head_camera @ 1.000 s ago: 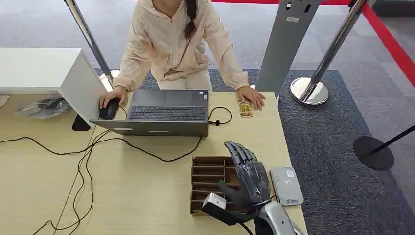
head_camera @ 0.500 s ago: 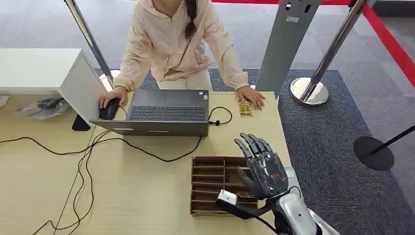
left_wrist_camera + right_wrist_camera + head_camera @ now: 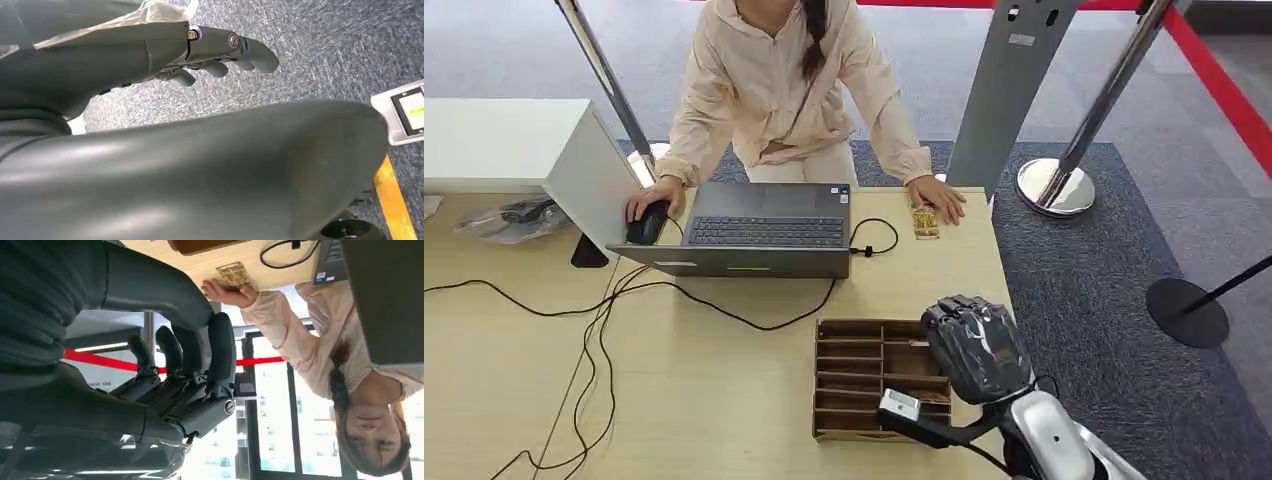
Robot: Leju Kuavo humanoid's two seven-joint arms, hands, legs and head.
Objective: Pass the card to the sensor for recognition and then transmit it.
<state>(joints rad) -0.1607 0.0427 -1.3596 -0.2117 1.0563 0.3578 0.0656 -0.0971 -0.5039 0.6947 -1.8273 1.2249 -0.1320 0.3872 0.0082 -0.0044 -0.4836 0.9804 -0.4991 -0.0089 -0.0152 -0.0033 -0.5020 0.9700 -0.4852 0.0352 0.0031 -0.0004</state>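
My right hand [image 3: 977,348] hovers above the right end of the brown slotted card tray [image 3: 864,372], back of the hand up, and it covers the table edge where the grey sensor lay. In the right wrist view its dark fingers [image 3: 220,347] are curled in toward the thumb with nothing between them. A small gold-patterned card [image 3: 925,222] lies at the far edge of the table under a person's hand [image 3: 939,196]; it also shows as the card [image 3: 232,274] in the right wrist view. My left hand [image 3: 215,55] hangs over grey carpet, fingers loosely bent, holding nothing.
A person sits behind an open laptop [image 3: 764,232] with a hand on a black mouse [image 3: 646,222]. Black cables [image 3: 604,300] trail across the wooden table [image 3: 714,400]. A white box [image 3: 534,150] stands at the left. Stanchion bases [image 3: 1054,186] stand on the carpet to the right.
My right hand has moved right and slightly forward from over the tray's middle to its right end. Its fingers have tipped from spread and raised to bent downward. It now hides the sensor.
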